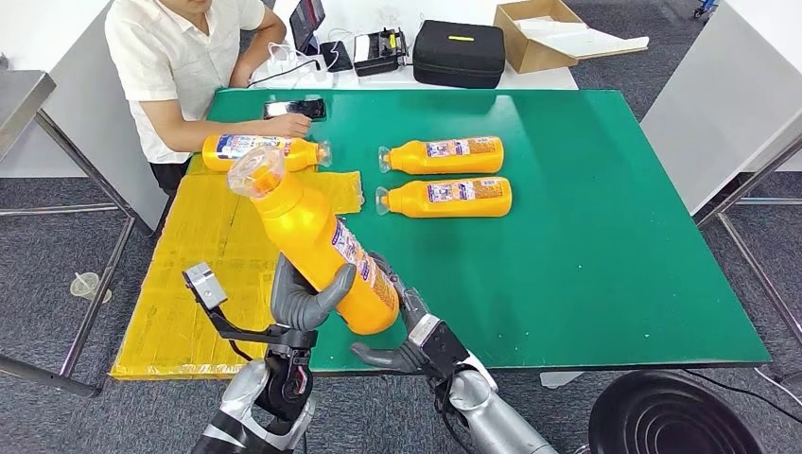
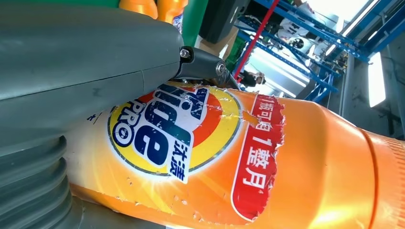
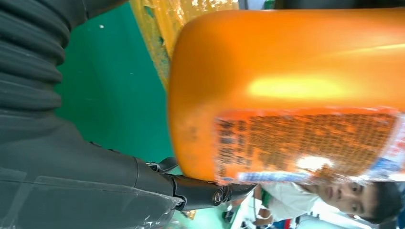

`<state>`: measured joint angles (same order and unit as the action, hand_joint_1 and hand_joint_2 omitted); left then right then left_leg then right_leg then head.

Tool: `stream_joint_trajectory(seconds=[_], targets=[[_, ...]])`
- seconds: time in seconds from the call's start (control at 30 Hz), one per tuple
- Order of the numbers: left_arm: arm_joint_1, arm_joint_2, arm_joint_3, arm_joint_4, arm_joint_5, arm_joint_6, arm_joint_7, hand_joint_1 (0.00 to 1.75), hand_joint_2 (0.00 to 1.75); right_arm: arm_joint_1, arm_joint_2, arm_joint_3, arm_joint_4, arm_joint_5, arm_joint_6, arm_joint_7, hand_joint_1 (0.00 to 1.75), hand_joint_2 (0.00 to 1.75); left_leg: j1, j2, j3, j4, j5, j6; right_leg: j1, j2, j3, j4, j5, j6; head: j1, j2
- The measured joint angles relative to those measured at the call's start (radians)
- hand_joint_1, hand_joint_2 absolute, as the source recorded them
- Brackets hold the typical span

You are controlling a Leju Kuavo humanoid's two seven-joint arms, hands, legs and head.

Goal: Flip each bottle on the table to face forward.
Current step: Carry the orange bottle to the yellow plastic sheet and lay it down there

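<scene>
I hold an orange detergent bottle (image 1: 317,236) tilted in the air over the table's near edge, clear cap (image 1: 255,172) up and away from me. My left hand (image 1: 307,298) grips its lower body, thumb wrapped across the front. The left wrist view shows the bottle's (image 2: 286,157) round front logo against that hand (image 2: 86,62). My right hand (image 1: 411,336) lies against the bottle's right side near the base, fingers behind it and thumb spread clear below. In the right wrist view, the bottle (image 3: 296,86) sits close before that hand (image 3: 71,167). Three more orange bottles lie flat: (image 1: 260,149), (image 1: 444,156), (image 1: 449,197).
The green table (image 1: 586,236) has a yellow mat (image 1: 199,265) on its left part. A person (image 1: 180,57) sits at the far left corner, one hand by a phone (image 1: 295,108). A black case (image 1: 459,52) and a cardboard box (image 1: 539,33) stand behind. A black bin (image 1: 676,416) is near right.
</scene>
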<state>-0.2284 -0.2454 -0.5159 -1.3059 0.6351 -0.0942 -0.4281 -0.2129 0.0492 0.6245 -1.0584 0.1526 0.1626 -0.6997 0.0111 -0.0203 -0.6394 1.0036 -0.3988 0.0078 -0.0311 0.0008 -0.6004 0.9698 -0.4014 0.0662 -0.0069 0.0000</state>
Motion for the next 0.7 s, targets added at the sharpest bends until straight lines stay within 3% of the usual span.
stream_joint_trajectory(seconds=[0.47,0.57,0.63,0.7], targets=[[0.001,0.004,0.032,-0.018,-0.060,0.076,-0.011,1.75,1.75,0.061,0.040,-0.070,0.038,0.003,-0.148,0.000,0.00,0.00,0.000,0.000,0.000,0.000,0.000,0.000,0.000,0.000,0.000,0.000,0.000,0.000,0.000,0.000],[-0.006,0.029,0.032,-0.016,-0.292,0.254,-0.036,1.75,1.75,0.078,0.040,-0.104,0.036,0.046,-0.281,0.000,0.00,0.00,0.000,0.000,0.000,0.000,0.000,0.000,0.000,0.000,0.000,0.000,0.000,0.000,0.000,0.000],[-0.025,0.063,0.027,0.002,-0.613,0.446,-0.018,1.75,1.75,0.091,0.037,-0.140,0.034,0.118,-0.448,0.000,0.00,0.00,0.000,0.000,0.000,0.000,0.000,0.000,0.000,0.000,0.000,0.000,0.000,0.000,0.000,0.000],[-0.045,0.101,0.026,0.034,-0.933,0.562,0.026,1.75,1.75,0.101,0.035,-0.189,0.025,0.194,-0.607,0.000,0.00,0.00,0.000,0.000,0.000,0.000,0.000,0.000,0.000,0.000,0.000,0.000,0.000,0.000,0.000,0.000]])
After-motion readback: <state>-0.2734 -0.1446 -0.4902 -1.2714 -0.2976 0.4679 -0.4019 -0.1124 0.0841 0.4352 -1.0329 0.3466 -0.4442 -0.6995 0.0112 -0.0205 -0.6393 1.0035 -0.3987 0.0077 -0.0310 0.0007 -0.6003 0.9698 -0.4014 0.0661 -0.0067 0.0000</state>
